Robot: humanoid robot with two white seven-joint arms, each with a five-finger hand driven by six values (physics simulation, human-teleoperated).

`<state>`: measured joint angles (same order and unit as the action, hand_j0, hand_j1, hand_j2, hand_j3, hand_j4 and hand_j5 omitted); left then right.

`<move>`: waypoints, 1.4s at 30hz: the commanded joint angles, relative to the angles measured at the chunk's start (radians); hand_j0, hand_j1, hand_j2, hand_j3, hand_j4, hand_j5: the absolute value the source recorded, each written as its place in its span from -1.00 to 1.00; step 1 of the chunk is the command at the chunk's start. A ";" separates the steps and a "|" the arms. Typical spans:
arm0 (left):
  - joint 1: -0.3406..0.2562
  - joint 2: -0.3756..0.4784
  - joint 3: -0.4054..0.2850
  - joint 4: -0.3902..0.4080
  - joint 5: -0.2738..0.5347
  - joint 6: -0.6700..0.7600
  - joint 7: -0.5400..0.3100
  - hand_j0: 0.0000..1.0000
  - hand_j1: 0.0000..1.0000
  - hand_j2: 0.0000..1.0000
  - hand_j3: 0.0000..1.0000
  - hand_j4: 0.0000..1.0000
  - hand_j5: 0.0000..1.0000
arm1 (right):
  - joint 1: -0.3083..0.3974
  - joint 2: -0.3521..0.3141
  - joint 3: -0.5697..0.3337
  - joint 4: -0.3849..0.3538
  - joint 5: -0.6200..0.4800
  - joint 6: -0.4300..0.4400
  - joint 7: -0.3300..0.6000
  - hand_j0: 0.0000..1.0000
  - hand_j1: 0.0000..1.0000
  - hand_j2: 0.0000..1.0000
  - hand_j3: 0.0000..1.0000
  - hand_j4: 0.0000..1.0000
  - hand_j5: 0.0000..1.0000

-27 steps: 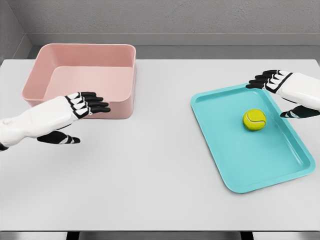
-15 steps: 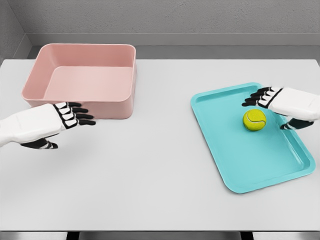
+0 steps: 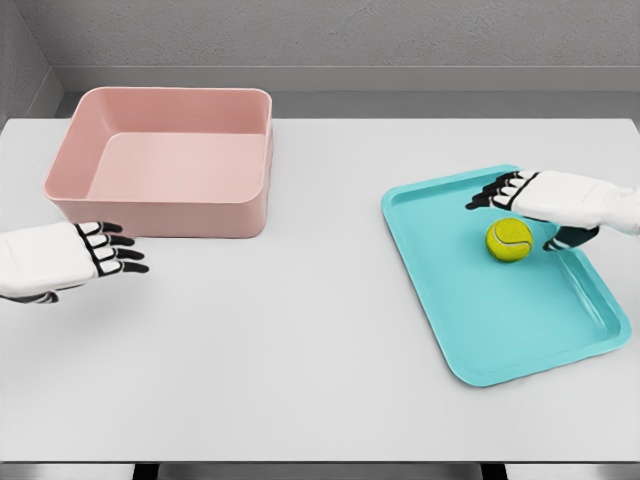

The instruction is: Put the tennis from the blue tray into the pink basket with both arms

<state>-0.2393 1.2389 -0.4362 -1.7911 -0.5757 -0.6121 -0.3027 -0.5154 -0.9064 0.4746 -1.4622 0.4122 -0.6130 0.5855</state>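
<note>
Ball (image 3: 510,240) on tray (image 3: 500,330), right of basket (image 3: 160,210)

A smooth, matt, pale grey tabletop (image 3: 300,330) carries everything. The pink basket (image 3: 165,160) looks like moulded plastic, smooth with a soft satin finish. The blue tray (image 3: 500,330) also looks plastic, smooth and faintly glossy along its raised rim. The tennis ball (image 3: 509,240) appears fuzzy and matt, with a pale seam. Each robot hand, left (image 3: 70,262) and right (image 3: 545,200), has a smooth white shell and darker black fingers.
</note>
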 commanded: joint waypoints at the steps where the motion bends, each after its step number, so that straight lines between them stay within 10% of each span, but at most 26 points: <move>1: 0.000 -0.001 0.001 -0.001 -0.012 0.001 -0.013 1.00 1.00 1.00 1.00 1.00 1.00 | 0.000 0.017 0.027 0.026 0.002 0.002 0.014 1.00 1.00 1.00 1.00 1.00 1.00; 12: 0.011 -0.027 -0.052 0.022 0.186 0.001 -0.006 1.00 1.00 1.00 1.00 1.00 1.00 | -0.031 0.052 0.084 0.091 0.025 0.002 0.016 0.99 0.99 0.99 0.99 0.99 0.99; 42: 0.012 -0.016 -0.050 0.039 0.224 0.001 -0.007 1.00 1.00 1.00 1.00 1.00 1.00 | -0.032 0.072 0.085 0.143 0.060 0.002 0.025 0.41 0.41 0.41 0.41 0.41 0.41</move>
<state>-0.2255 1.2215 -0.4860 -1.7522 -0.3587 -0.6123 -0.3102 -0.5491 -0.8384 0.5600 -1.3210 0.4731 -0.6112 0.6080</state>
